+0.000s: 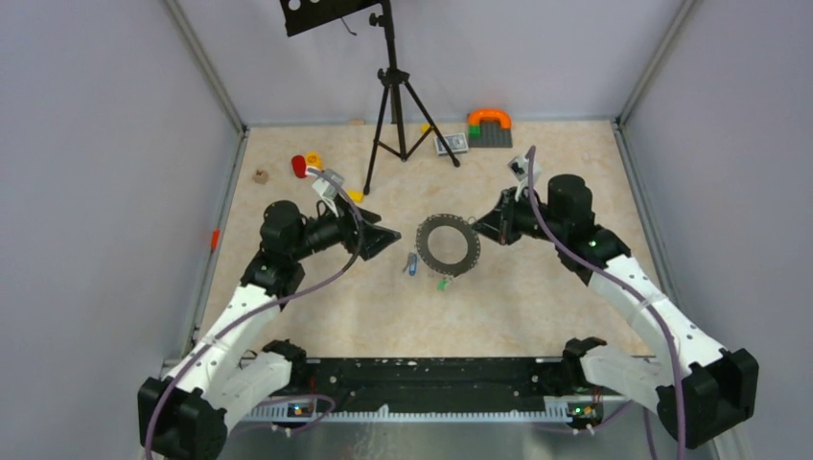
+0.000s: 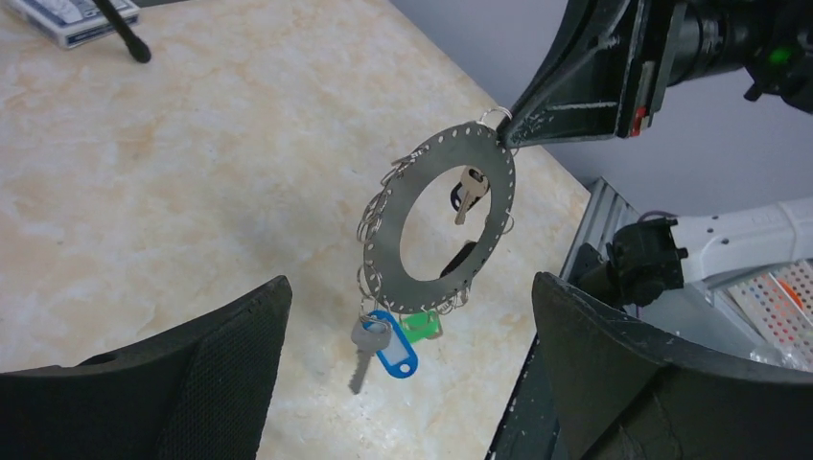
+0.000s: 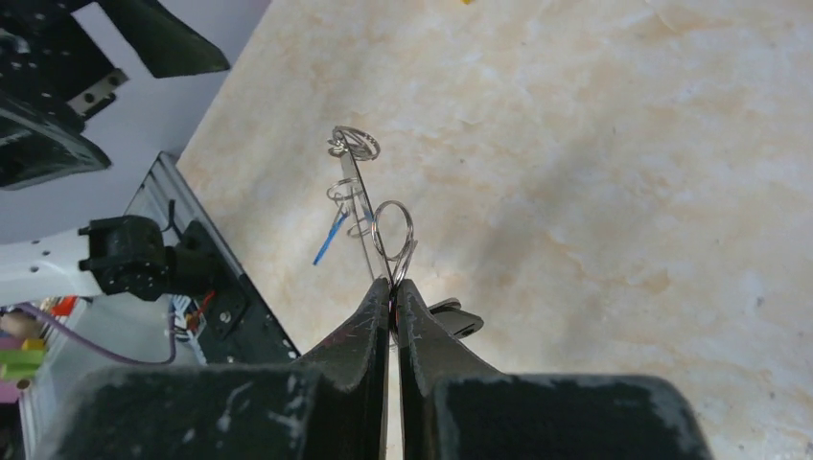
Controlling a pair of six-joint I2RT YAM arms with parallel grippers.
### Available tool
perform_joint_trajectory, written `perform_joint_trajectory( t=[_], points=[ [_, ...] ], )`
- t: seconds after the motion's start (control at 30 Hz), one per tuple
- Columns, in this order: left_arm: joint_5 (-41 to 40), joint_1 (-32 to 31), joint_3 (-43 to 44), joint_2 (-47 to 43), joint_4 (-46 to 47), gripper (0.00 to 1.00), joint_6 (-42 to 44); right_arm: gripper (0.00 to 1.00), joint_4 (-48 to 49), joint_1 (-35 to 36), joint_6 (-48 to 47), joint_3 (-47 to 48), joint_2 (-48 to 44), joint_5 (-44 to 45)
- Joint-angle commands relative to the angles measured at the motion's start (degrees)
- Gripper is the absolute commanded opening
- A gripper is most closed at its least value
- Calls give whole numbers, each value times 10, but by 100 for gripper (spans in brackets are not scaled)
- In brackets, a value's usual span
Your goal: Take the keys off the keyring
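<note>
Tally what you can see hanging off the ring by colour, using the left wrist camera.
Blue tag: 1
Green tag: 1
Silver keys: 2 (second behind the hole)
Total: 4 clearly visible on the keyring; dark shapes behind it can't be counted.

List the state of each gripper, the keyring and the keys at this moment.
keyring, held up in the air by its rim, keys attached.
keys, hanging from the keyring, with the blue-tagged and green-tagged ones at the bottom.
right gripper, jaws shut on the keyring's rim.
left gripper, jaws open, facing the keyring without touching it.
</note>
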Motion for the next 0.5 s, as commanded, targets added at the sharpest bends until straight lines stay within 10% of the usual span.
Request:
perform_joint_trajectory(
  t=[0.0,0.47],
  points=[
    [46,-21,14,-30,15,95,41,0,7,21,-15,53,-21,-33],
    [29,-92,-5,-36,33,90,47,0,-25,45,-17,109,-37,-86]
  ],
)
